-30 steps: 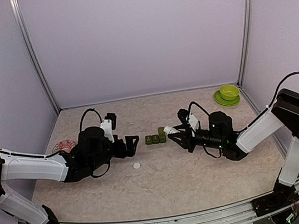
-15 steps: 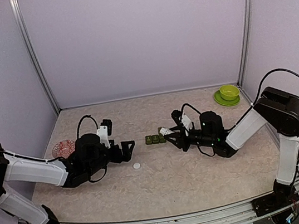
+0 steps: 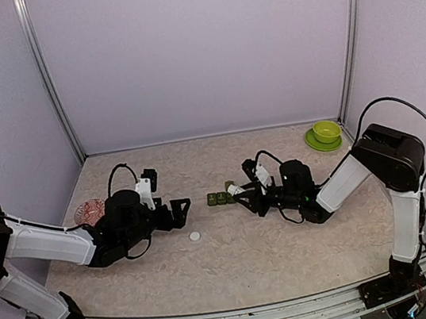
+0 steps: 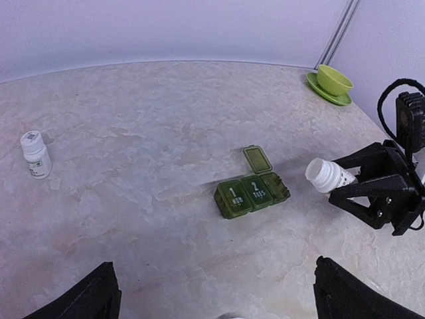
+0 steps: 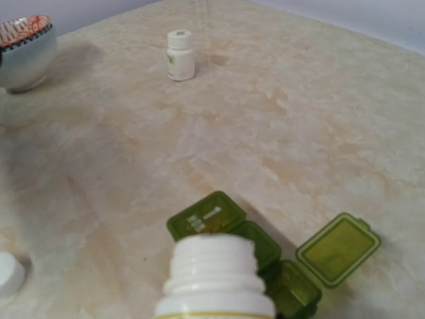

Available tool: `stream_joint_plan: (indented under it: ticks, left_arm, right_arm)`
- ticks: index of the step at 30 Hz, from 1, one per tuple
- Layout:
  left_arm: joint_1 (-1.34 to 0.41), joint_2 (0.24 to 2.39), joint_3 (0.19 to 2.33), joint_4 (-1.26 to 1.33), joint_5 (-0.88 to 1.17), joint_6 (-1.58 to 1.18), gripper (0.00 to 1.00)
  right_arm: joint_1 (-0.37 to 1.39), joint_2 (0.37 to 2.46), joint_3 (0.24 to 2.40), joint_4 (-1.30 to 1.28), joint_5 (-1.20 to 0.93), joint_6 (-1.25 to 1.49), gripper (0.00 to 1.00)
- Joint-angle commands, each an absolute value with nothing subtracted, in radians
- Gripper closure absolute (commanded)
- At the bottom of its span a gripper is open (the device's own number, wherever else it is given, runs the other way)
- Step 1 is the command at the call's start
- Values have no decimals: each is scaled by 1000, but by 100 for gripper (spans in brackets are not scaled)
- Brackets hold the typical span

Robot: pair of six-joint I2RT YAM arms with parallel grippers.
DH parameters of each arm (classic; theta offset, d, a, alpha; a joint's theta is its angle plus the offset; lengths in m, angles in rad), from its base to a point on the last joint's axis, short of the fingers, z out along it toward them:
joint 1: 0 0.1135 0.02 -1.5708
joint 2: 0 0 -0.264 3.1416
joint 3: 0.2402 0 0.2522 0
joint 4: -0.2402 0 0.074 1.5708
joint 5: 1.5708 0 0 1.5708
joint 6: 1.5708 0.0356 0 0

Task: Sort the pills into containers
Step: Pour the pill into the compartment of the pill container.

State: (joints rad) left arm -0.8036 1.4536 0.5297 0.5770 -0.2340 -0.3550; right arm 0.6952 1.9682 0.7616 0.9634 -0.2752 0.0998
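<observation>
The containers (image 4: 252, 194), a dark green strip of three joined compartments, are set near the middle of the table (image 3: 236, 260). Only the end compartment toward the right edge is seen open, its lid (image 4: 257, 159) folded back toward the far edge. An uncapped white pill bottle (image 4: 324, 175) is clamped in the right gripper (image 4: 337, 181), tipped almost flat, with its mouth aimed at the strip and held just beside the open end. The left gripper (image 3: 179, 212) is spread wide and empty, low on the strip's other side, and the loose cap (image 3: 195, 235) is seen lying toward the near edge. The step in hand is judged to be pouring into the open compartment. It is best done if the mouth is brought directly over that cell before more tilt is given, and the tilt is added slowly so that pills are released singly. Anything dropped on the closed lids marked 1 and 2 would be shed. Whether pills are already inside cannot be told.
</observation>
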Motion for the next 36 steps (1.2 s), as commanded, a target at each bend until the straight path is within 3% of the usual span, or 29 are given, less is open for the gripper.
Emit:
stream_joint_plan:
  ticks: [1, 36]
  left_arm:
    - [-795, 1440, 520, 606, -218, -360, 1]
    - [-787, 1440, 518, 607, -207, -361, 1]
  right_arm:
    - [681, 1997, 795, 935, -275, 113, 81]
    - [661, 2044, 871, 767, -259, 133, 80]
